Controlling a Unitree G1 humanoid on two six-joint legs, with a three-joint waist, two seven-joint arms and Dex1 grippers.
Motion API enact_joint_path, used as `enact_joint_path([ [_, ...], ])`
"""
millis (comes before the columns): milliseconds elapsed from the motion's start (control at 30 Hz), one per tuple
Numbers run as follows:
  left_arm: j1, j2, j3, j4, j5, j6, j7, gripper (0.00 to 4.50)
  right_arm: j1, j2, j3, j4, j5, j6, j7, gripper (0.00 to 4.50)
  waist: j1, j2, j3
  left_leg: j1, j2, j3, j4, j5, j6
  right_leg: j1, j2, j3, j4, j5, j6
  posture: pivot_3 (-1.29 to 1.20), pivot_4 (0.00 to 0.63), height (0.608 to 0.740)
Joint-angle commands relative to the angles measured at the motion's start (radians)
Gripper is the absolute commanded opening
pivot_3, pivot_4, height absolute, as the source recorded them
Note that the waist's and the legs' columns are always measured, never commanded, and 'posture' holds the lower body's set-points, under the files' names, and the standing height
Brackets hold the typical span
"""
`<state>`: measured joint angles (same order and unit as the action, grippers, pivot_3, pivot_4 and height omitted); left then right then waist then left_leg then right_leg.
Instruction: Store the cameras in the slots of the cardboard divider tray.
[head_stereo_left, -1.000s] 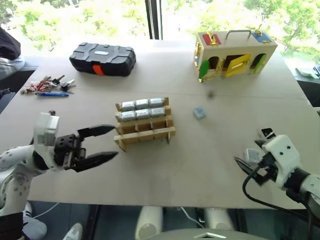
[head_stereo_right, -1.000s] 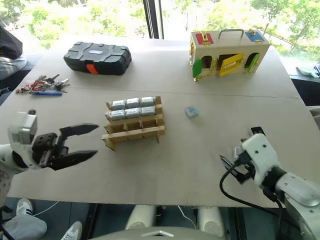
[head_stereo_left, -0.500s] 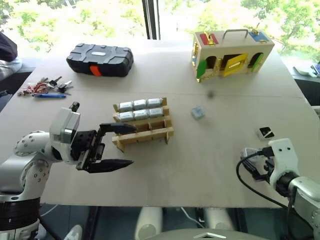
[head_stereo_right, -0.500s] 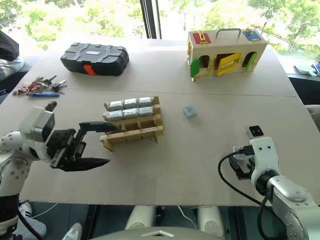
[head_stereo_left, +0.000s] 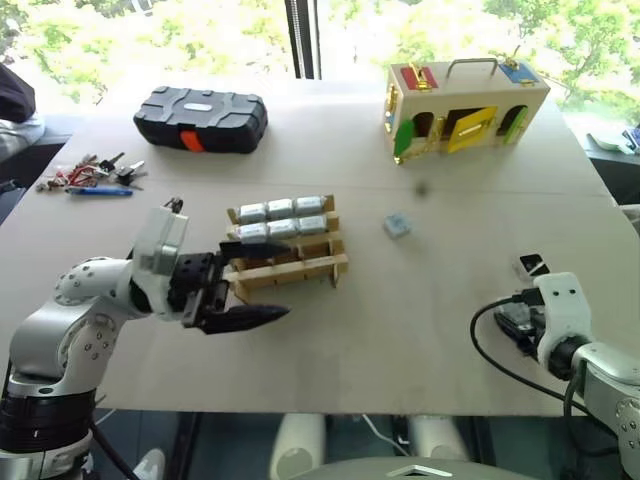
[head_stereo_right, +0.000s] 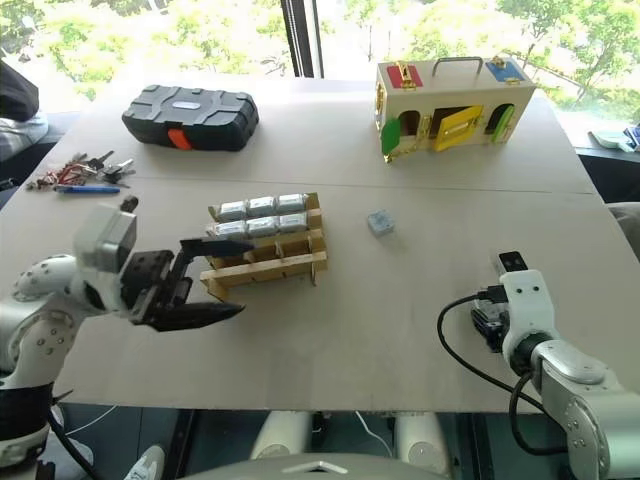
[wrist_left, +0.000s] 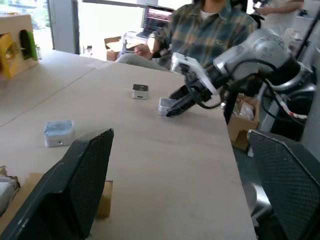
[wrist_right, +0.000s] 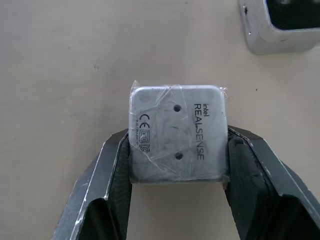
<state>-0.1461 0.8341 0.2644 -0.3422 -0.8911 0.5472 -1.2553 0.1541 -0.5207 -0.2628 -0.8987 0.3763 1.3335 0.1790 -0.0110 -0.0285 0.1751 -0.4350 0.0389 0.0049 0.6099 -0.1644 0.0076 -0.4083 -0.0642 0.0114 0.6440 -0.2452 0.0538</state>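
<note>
A wrapped camera (wrist_right: 178, 134) lies on the table's (head_stereo_left: 400, 330) near right edge, clamped between the right gripper's (wrist_right: 177, 172) closed fingers; the pick-up step looks in hand, and next comes a lift toward the cardboard divider tray (head_stereo_left: 288, 252) at mid-table, whose front slots look free. The left gripper (head_stereo_left: 245, 283) gapes wide and empty at the tray's front left corner; two more cameras (head_stereo_left: 397, 226) lie loose.

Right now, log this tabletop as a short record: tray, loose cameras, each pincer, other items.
tray: cardboard divider tray mid-table, six cameras in its two far rows, near slots empty
loose cameras: one lying right of the tray; one near the right edge
right pincer: shut on a plastic-wrapped camera at the table surface
left pincer: open, pointing at the tray's near left corner
other items: black case, wooden box, keys
</note>
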Motion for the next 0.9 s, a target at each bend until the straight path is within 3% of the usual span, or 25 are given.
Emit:
enact_joint_path([
  [33,-0.074,0.016,0.005,-0.086,-0.131,0.233,0.291,4.5,-0.03,-0.186,0.12,-0.109,-0.085,-0.271,0.106,1.98,-0.003,0.0,0.0,0.0,-0.001,0.0,0.0,0.0,0.0,0.0,0.001,0.0,0.0,0.0,0.0,0.0,0.15,0.74],
  [133,-0.206,0.062,-0.042,-0.046,-0.33,0.505,0.463,4.5,-0.154,-0.286,0.226,-0.113,-0.107,-0.44,0.21,1.98,-0.006,-0.001,0.001,0.001,0.0,-0.001,0.003,0.0,0.0,0.0,0.004,0.0,0.004,0.0,0.001,0.0,0.15,0.74],
  [267,-0.353,-0.039,-0.091,0.07,-0.498,0.642,0.709,4.5,-0.378,-0.339,0.42,-0.005,-0.193,-0.622,0.318,1.98,-0.004,0.0,0.002,0.003,0.001,-0.004,0.005,0.0,0.0,0.001,0.008,0.0,0.007,0.0,0.001,0.0,0.15,0.74],
  [367,-0.398,-0.095,-0.12,0.087,-0.522,0.678,0.796,4.5,-0.5,-0.331,0.544,0.092,-0.277,-0.738,0.377,1.98,-0.002,-0.001,0.002,0.002,0.001,-0.005,0.005,0.0,0.0,0.002,0.009,0.0,0.006,0.0,0.001,0.0,0.15,0.74],
  [500,-0.412,-0.143,-0.134,0.09,-0.505,0.682,0.846,4.5,-0.612,-0.265,0.618,0.162,-0.325,-0.797,0.416,1.98,-0.002,-0.002,0.002,-0.001,0.0,-0.004,0.005,0.0,0.0,-0.001,0.009,0.002,0.007,0.004,0.001,0.0,0.15,0.74],
  [867,-0.437,-0.238,-0.142,0.11,-0.507,0.673,0.915,4.5,-0.706,-0.169,0.664,0.25,-0.391,-0.875,0.51,1.98,0.001,-0.002,0.002,0.001,0.0,-0.004,0.008,0.0,-0.001,0.0,0.009,0.003,0.013,0.004,0.0,0.0,0.15,0.74],
  [900,-0.439,-0.242,-0.144,0.113,-0.503,0.673,0.917,4.24,-0.711,-0.164,0.662,0.256,-0.393,-0.879,0.516,1.98,0.001,-0.002,0.002,0.001,0.0,-0.004,0.008,0.0,-0.001,0.0,0.009,0.003,0.014,0.004,0.0,0.0,0.15,0.74],
])
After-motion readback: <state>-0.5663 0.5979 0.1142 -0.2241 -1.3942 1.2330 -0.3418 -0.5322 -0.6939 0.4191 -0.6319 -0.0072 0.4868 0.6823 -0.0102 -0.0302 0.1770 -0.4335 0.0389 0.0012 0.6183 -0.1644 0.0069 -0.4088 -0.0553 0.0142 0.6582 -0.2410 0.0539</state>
